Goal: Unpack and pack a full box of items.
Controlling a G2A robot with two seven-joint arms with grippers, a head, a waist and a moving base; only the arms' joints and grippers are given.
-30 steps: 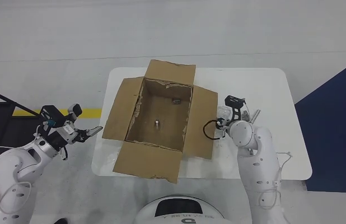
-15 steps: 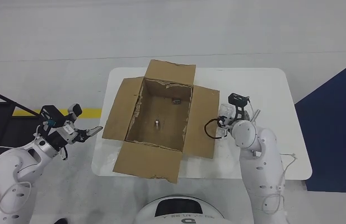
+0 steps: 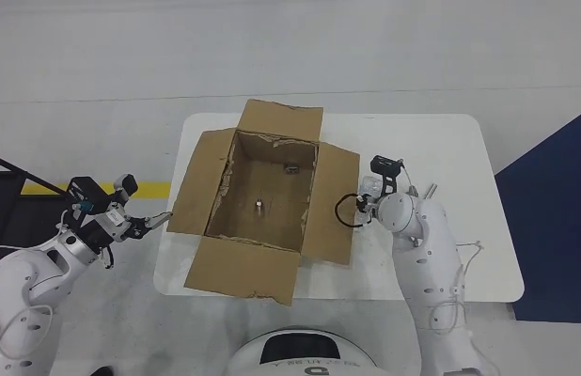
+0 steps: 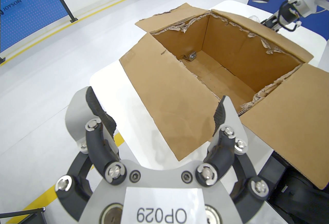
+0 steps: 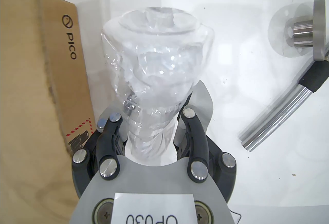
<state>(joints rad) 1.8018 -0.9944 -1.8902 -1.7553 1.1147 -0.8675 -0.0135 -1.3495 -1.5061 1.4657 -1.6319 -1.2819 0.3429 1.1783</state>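
Observation:
An open cardboard box [image 3: 330,207] stands in the middle of the white table [image 3: 441,150], flaps spread out. On its floor lie a small metal bracket [image 3: 292,169] [image 4: 191,56] and another small metal part [image 3: 259,203]. My right gripper [image 3: 369,195] [image 5: 154,114] hangs just beside the box's right flap, shut on a clear plastic-wrapped item [image 5: 159,55] that sticks out past its fingertips. My left gripper [image 3: 151,224] [image 4: 156,96] stays off the table's left edge, open and holding nothing, facing the box's left flap [image 4: 169,96].
On the table to the right of the wrapped item lie a shiny metal rod with a black sleeve [image 5: 272,122] [image 3: 427,193] and a round metal disc with a stub [image 5: 300,29]. Bare tabletop stretches to the right of them.
My right gripper with the wrapped item has moved left toward the box's right flap, and the box has shifted slightly left. The left arm has kept still.

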